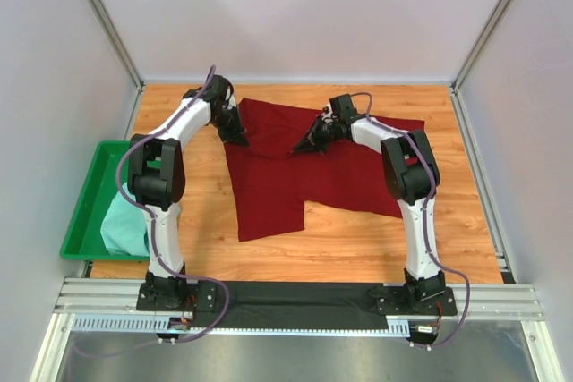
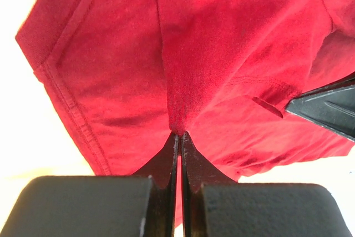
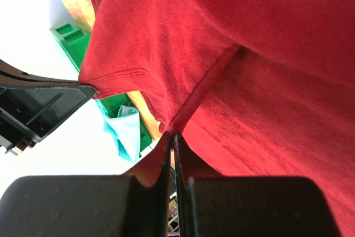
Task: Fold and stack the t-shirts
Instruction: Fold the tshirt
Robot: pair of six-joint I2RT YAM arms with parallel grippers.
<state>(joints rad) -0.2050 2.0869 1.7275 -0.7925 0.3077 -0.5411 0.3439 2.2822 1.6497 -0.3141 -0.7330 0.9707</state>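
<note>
The dark red t-shirt (image 1: 279, 187) lies spread on the wooden table, its far edge lifted. My left gripper (image 1: 241, 140) is shut on a pinch of the red cloth (image 2: 222, 54) at the shirt's far left; the jaws (image 2: 178, 133) meet on a fold. My right gripper (image 1: 301, 148) is shut on the cloth (image 3: 266, 81) near the shirt's upper middle, its tips (image 3: 171, 134) closed on a seam. The two grippers stand close together. The pale mint t-shirt (image 1: 125, 226) sits bunched in the green tray, also showing in the right wrist view (image 3: 127, 131).
A bright green plastic tray (image 1: 85, 207) stands off the table's left edge. Grey walls and metal posts enclose the table on three sides. A black mat (image 1: 304, 297) lies between the arm bases at the near edge. Bare wood (image 1: 358, 248) shows in front of the shirt.
</note>
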